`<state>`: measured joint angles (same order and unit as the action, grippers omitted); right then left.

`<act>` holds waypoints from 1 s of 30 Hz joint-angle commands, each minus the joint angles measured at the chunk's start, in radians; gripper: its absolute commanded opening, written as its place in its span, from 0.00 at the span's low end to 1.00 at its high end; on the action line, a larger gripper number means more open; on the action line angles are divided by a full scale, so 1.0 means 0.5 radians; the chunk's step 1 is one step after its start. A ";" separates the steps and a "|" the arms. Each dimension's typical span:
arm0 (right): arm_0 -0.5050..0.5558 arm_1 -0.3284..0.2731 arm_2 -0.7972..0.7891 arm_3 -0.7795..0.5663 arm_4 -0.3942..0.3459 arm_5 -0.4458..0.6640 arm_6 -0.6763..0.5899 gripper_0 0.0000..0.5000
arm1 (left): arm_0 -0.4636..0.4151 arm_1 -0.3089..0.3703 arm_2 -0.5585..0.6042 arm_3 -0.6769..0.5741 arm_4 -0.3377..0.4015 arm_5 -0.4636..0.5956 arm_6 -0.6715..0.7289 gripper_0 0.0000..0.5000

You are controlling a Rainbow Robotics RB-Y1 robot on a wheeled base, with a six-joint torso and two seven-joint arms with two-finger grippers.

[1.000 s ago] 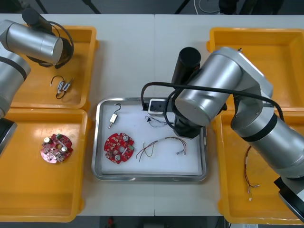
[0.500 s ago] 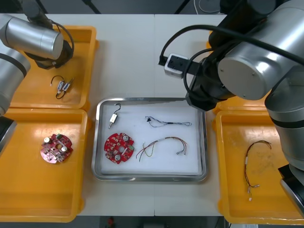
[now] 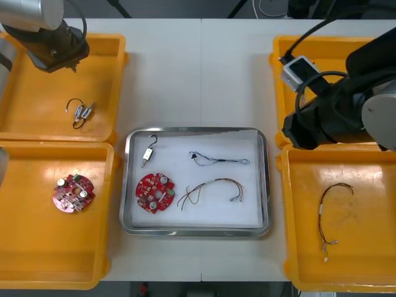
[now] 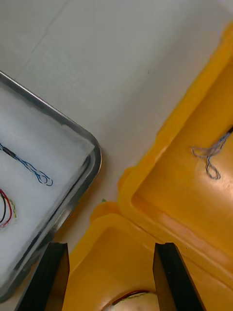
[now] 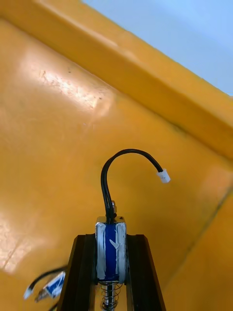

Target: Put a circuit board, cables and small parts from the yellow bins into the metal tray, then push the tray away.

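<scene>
A robotics lab's electronics kitting station — a light bench with yellow bins along its left and right edges and a metal tray between them, holding round red circuit boards, thin cables and small metal parts.

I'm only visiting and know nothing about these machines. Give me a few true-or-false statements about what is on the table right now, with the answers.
1. A round red circuit board lies in the metal tray. True.
2. The right tool is shut on a cable. False: it is open and holds nothing, above the right yellow bins.
3. The left tool grips a small metal part with a black cable. True.
4. The near left yellow bin holds only cables. False: a second circuit board lies in it.
</scene>
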<state>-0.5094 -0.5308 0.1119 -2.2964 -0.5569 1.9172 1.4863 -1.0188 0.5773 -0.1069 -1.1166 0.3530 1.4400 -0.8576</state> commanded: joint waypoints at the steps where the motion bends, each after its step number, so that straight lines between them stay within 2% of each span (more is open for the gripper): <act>1: 0.151 -0.083 -0.267 -0.086 -0.104 0.005 -0.187 1.00 | 0.096 0.106 0.030 -0.421 0.089 0.228 -0.061 0.00; 4: 0.197 -0.083 -0.374 -0.120 -0.126 0.005 -0.254 1.00 | 0.151 0.106 0.024 -0.626 0.125 0.384 -0.024 0.00; 5: 0.249 -0.095 -0.429 -0.160 -0.135 0.005 -0.264 1.00 | 0.178 0.106 -0.001 -0.758 0.147 0.495 -0.003 0.00; 11: 0.464 -0.135 -0.610 -0.270 -0.129 0.005 -0.273 1.00 | 0.267 0.106 -0.102 -1.160 0.303 0.722 0.203 0.00; 12: 0.464 -0.135 -0.610 -0.270 -0.129 0.005 -0.273 1.00 | 0.267 0.106 -0.102 -1.160 0.303 0.722 0.203 0.00; 16: 0.608 -0.138 -0.761 -0.295 -0.144 0.005 -0.270 1.00 | 0.310 0.100 -0.231 -1.436 0.441 0.854 0.414 0.00; 21: 0.740 -0.144 -0.868 -0.307 -0.147 0.005 -0.273 1.00 | 0.369 0.076 -0.385 -1.663 0.552 0.872 0.598 0.00; 25: 0.865 -0.156 -0.920 -0.307 -0.166 0.005 -0.270 1.00 | 0.415 0.036 -0.535 -1.767 0.555 0.863 0.632 0.00; 30: 0.997 -0.156 -0.926 -0.307 -0.187 0.005 -0.279 1.00 | 0.439 -0.020 -0.725 -1.764 0.527 0.820 0.654 0.00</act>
<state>-0.0680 -0.5721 -0.3264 -2.4151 -0.6361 1.9176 1.3745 -0.8162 0.5872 -0.4139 -1.9747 0.6229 1.8653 -0.4664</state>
